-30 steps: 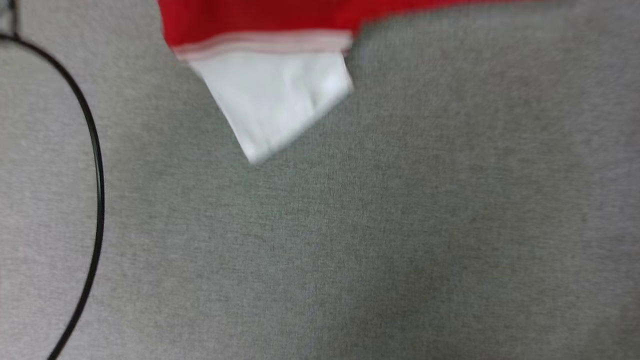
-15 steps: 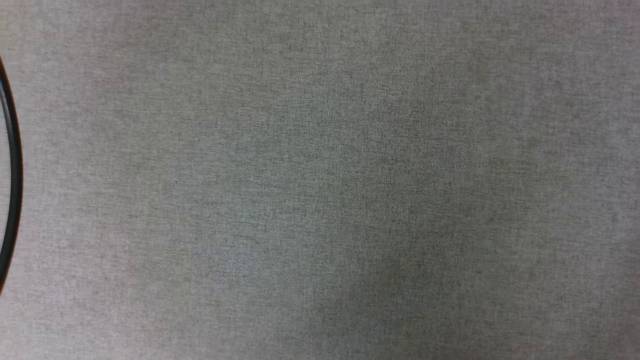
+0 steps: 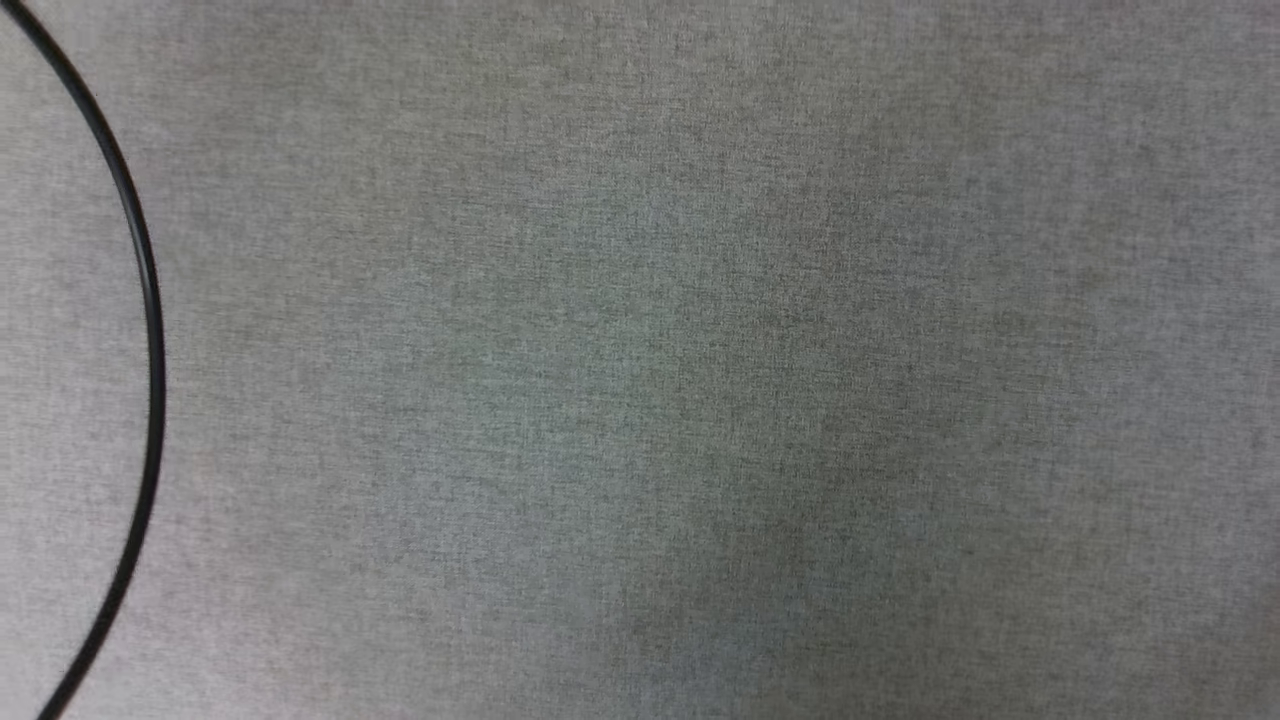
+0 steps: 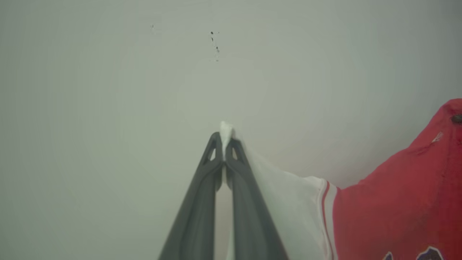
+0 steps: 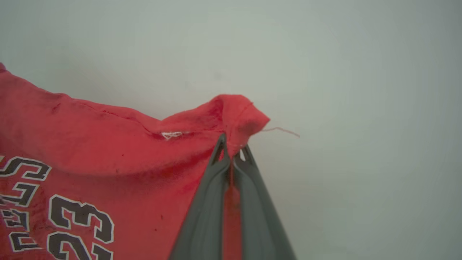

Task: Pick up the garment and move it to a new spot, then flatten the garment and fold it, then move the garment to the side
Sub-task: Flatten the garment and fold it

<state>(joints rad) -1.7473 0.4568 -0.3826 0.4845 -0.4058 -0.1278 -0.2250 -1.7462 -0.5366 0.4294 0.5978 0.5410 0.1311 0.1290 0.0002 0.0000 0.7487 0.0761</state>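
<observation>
Shifted since earlier, the head camera frames a black cable (image 3: pixel 150 330). Red garment (image 5: pixel 108 144), black white-edged numerals: left gripper (image 4: pixel 224 144) pinches its white sleeve (image 4: pixel 288 202), right gripper (image 5: pixel 232 151) its red corner.

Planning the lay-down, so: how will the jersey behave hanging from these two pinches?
Likely floppy: the jersey sags and bunches beside the pinch. Probably light: the left hand carries it by a small tuft of white sleeve. The red corner in the right hand might slip; little cloth is gripped, and a loose thread trails there.
</observation>
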